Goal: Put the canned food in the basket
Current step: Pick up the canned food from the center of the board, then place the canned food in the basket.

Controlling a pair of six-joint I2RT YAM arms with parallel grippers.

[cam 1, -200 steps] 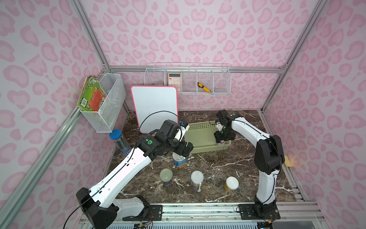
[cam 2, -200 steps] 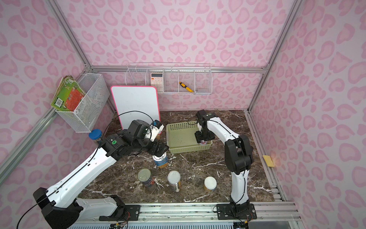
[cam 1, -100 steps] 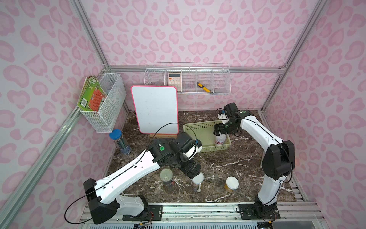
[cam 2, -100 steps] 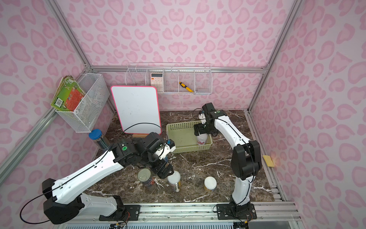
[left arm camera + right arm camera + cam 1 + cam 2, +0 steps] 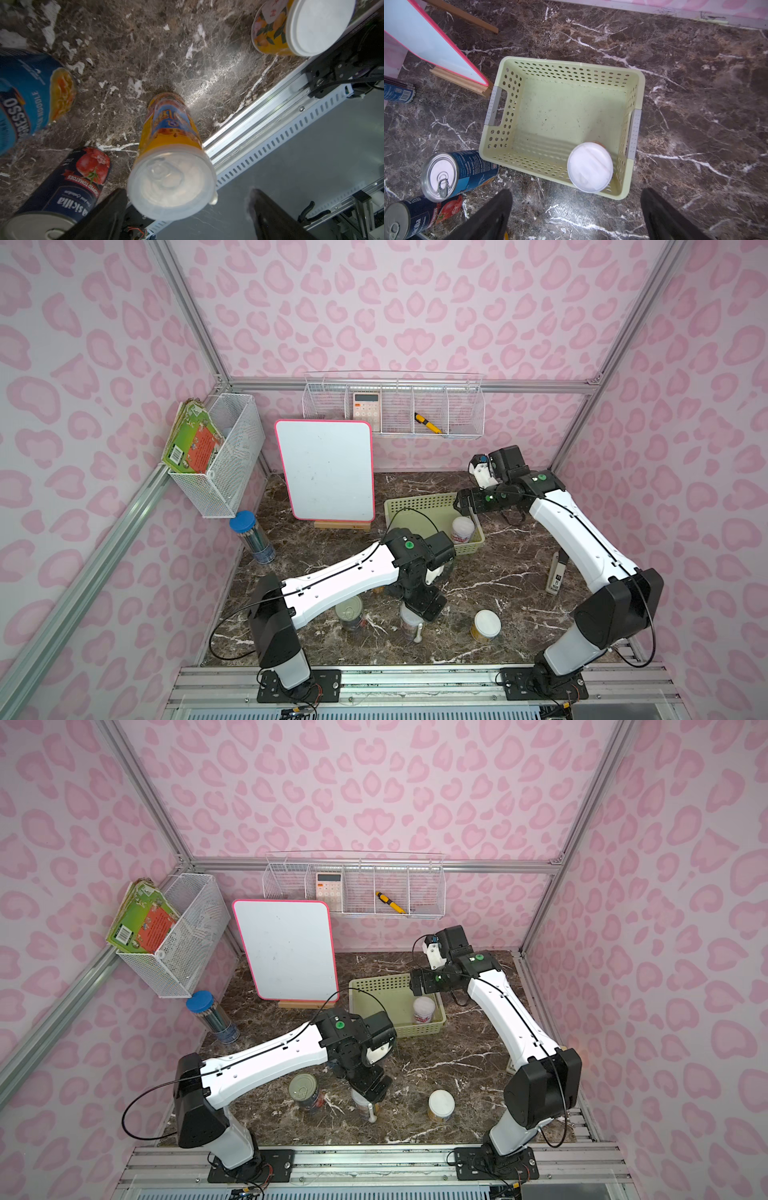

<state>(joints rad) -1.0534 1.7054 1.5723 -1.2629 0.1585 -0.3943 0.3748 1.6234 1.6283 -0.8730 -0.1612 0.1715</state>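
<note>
White-lidded can [image 5: 589, 166] stands inside the pale green basket [image 5: 571, 68], below the right pincer [image 5: 576, 193], spread wide. Left pincer [image 5: 187, 197], wide too, hangs over an orange clear-lidded can [image 5: 170, 128] on the worktop [image 5: 166, 52].

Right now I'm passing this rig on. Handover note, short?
Left gripper: open, over the orange clear-lidded can, not gripping it.
Right gripper: open, empty, above the basket.
Done: one white-lidded can stands in the basket.
To do: four cans on the table: the orange one, the blue can, the tomato can, the yellow white-lidded can.
</note>
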